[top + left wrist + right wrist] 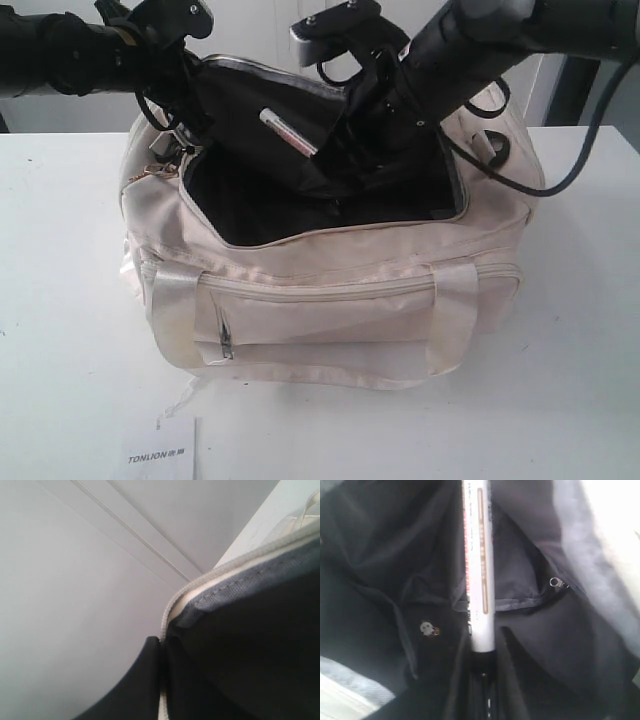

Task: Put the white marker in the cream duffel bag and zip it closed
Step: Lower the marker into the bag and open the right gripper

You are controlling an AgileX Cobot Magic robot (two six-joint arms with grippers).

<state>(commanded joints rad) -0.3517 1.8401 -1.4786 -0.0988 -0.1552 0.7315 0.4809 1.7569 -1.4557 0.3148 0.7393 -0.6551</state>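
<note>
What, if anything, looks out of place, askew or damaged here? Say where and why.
A loose printed tag lies on the table in front of the cream duffel bag, as stray paper. The white marker slants inside the open bag, but only because the right gripper holds it. Nothing looks spilled or torn.

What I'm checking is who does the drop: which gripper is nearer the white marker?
Right. The right gripper holds the white marker inside the open cream duffel bag. The left gripper is at the bag's rim, apart from the marker.
</note>
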